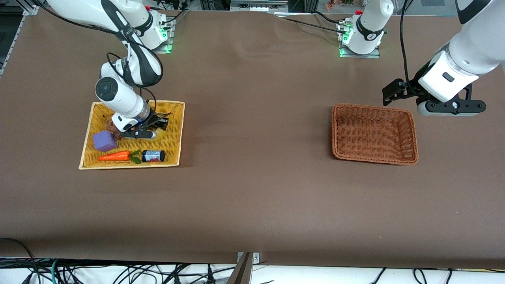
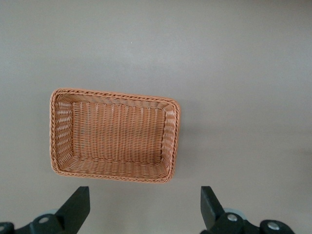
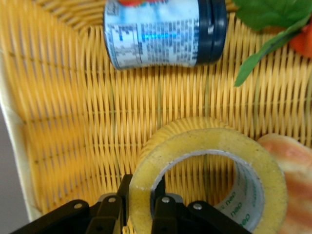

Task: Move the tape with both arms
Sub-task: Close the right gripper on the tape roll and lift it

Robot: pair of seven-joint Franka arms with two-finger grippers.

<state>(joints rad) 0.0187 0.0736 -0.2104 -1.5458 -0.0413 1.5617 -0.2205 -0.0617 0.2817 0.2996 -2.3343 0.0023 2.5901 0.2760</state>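
We have the right gripper (image 3: 141, 207) down in the yellow tray (image 1: 173, 134), its fingers pinching the tape (image 3: 209, 170) wall beside the jar (image 3: 163, 31) for lifting, while the left gripper (image 2: 144, 209) waits spread above the brown basket (image 2: 114, 141).

Robotics lab: bolted arm bases (image 1: 360, 37), cable tangles (image 1: 118, 272).

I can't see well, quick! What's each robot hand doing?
Right gripper: shut on the tape, in the yellow tray.
Left gripper: open, holding nothing, over the table by the brown basket.
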